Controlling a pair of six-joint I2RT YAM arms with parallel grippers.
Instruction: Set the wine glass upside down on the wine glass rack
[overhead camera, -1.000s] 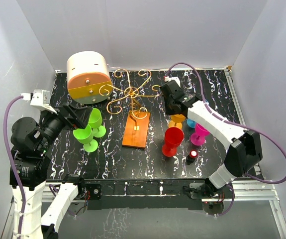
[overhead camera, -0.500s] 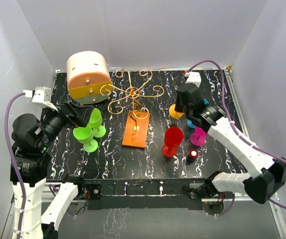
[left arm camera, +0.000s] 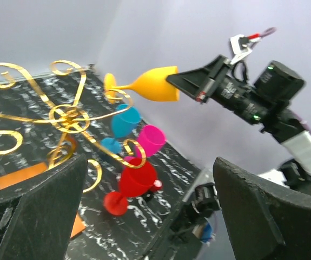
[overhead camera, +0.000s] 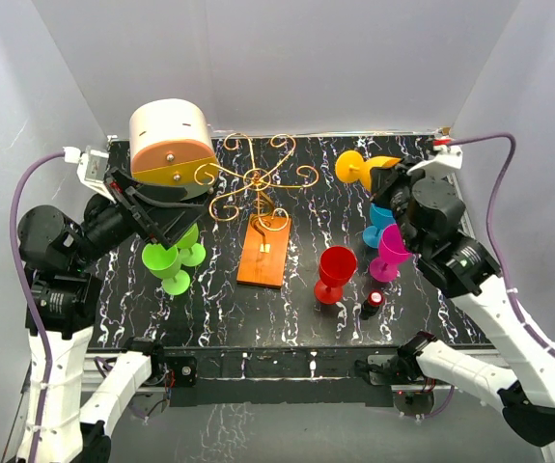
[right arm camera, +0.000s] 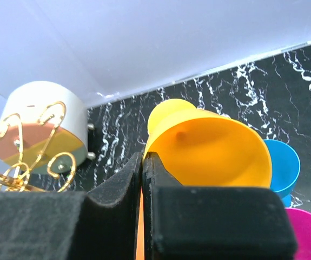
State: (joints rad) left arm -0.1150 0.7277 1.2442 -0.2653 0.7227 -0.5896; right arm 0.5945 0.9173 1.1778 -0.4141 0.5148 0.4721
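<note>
An orange wine glass [overhead camera: 362,168] hangs in the air on its side near the back right, its foot pointing left toward the wine glass rack [overhead camera: 256,178]. My right gripper [overhead camera: 390,179] is shut on the bowl's rim [right arm camera: 209,151], one finger inside and one outside. The glass is clear of the rack's gold scroll arms [left arm camera: 63,116]. The rack's orange base [overhead camera: 264,251] lies mid-table. My left gripper [overhead camera: 166,220] stands open and empty above two green glasses [overhead camera: 171,256]; its wide-apart fingers [left arm camera: 36,211] frame the scene.
A red glass [overhead camera: 335,272], a blue glass [overhead camera: 378,224] and a magenta glass [overhead camera: 390,253] stand on the right, below the held glass. A small red-capped item [overhead camera: 373,304] sits by the red glass. A cream-and-orange drum box [overhead camera: 169,147] stands back left, next to the rack.
My right arm has raised the orange glass off the table and swung it back and to the right, tipping it onto its side. My left arm has lifted slightly.
</note>
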